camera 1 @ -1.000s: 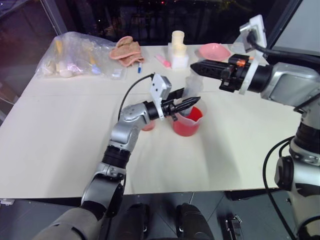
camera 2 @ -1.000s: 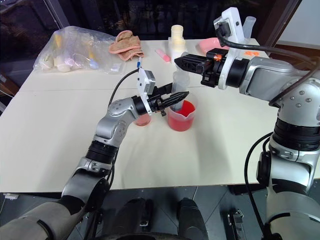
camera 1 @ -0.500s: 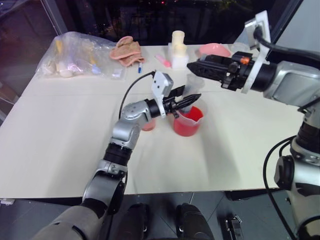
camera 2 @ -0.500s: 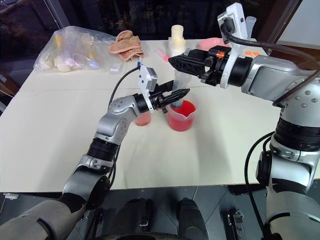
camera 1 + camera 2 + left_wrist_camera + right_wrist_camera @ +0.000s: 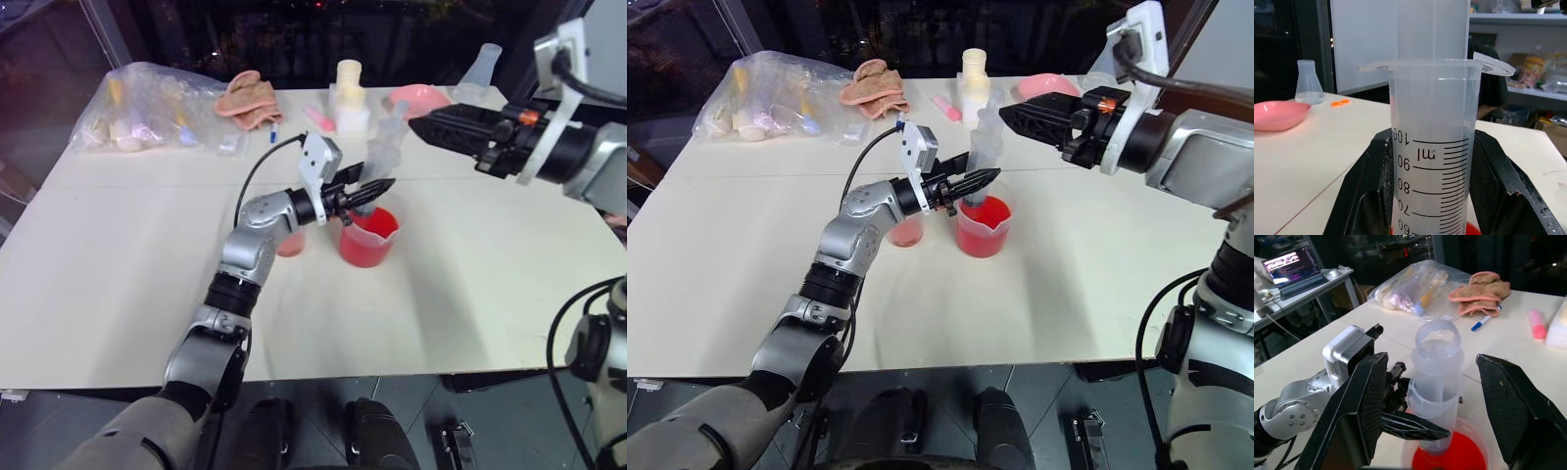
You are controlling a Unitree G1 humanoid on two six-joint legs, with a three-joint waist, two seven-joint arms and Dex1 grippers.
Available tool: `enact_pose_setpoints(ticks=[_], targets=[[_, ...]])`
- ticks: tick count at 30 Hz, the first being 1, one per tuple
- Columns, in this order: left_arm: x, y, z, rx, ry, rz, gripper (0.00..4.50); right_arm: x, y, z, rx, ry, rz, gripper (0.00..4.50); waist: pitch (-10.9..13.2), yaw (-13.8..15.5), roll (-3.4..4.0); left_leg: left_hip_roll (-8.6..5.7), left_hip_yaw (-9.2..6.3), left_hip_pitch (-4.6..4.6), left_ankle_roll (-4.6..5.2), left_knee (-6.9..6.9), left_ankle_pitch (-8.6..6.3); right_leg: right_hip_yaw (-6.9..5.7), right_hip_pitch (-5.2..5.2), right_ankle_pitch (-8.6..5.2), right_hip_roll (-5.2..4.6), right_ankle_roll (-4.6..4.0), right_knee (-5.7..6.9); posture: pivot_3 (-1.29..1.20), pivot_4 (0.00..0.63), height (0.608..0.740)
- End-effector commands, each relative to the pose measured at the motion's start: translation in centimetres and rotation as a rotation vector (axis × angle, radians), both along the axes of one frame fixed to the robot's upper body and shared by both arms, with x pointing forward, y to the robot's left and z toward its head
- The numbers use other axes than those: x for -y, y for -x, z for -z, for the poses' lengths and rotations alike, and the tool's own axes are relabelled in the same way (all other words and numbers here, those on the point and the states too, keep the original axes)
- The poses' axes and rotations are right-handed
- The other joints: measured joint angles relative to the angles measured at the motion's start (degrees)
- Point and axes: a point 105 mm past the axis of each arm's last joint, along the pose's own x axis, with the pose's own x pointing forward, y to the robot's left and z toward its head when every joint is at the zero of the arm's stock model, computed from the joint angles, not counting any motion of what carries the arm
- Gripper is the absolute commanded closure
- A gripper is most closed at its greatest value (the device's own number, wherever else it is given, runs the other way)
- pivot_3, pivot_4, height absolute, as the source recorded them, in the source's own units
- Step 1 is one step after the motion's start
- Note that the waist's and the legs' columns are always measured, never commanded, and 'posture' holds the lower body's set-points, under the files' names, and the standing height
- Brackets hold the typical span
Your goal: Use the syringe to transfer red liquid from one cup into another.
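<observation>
Eye view: at frame centre, the left tool [image 5: 377,186] clamps the syringe [image 5: 384,155] upright over the beaker [image 5: 368,236] of red liquid [image 5: 983,213] on the counter [image 5: 470,284]. The right tool [image 5: 419,127] stands wide, upper right.

Left wrist view: the syringe barrel fills the centre.

Right wrist view: the syringe stands at centre between spread fingers [image 5: 1359,396].

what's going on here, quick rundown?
The left gripper is shut on the syringe, holding it upright with its lower end in the spouted beaker of red liquid. The right gripper is open beside the plunger top, holding nothing. The smaller cup sits just behind the left arm.
</observation>
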Motion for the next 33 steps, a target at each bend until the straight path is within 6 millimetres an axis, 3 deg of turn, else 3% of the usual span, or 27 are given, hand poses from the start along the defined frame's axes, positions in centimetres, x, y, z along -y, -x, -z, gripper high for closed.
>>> enact_pose_setpoints(ticks=[1,15,23,27,33], targets=[[-0.1,0.1,-2.6,0.063,0.058,0.002,2.96,0.8,1.3,-1.0,0.053,0.002,0.011,1.55,0.0,0.0,0.00,0.00,0.00,0.00,0.00,0.00,0.00,0.00,0.00,0.00,0.00,0.00,0.00,0.00,0.150,0.740],[-1.7,1.2,-8.1,0.070,0.196,0.001,2.96,0.9,1.3,1.3,0.012,-0.035,0.034,1.55,0.0,0.0,-0.01,0.00,0.00,-0.01,0.01,0.02,-0.01,0.00,0.03,0.00,0.00,0.00,-0.02,0.00,0.150,0.740],[-5.3,1.8,-10.7,0.123,0.222,-0.106,2.96,-0.3,0.8,2.2,-0.016,-0.059,-0.011,1.55,0.0,-0.1,-0.01,0.01,0.00,0.01,0.00,0.02,0.00,0.00,0.03,0.00,0.03,0.00,0.00,0.00,0.150,0.740],[-6.9,2.4,-10.7,0.150,0.196,-0.167,2.96,-1.0,0.4,2.5,-0.029,-0.063,-0.047,1.55,0.0,-0.1,0.00,0.01,0.00,0.01,0.00,0.02,0.00,0.00,0.03,0.00,0.04,0.00,-0.01,0.00,0.150,0.740],[-8.7,3.2,-9.1,0.137,0.147,-0.253,2.96,-2.4,0.0,2.3,-0.044,-0.060,-0.121,1.55,0.0,-0.1,0.00,0.00,0.00,0.02,0.00,0.03,0.00,0.00,0.03,0.00,0.03,0.00,-0.01,0.00,0.150,0.740]])
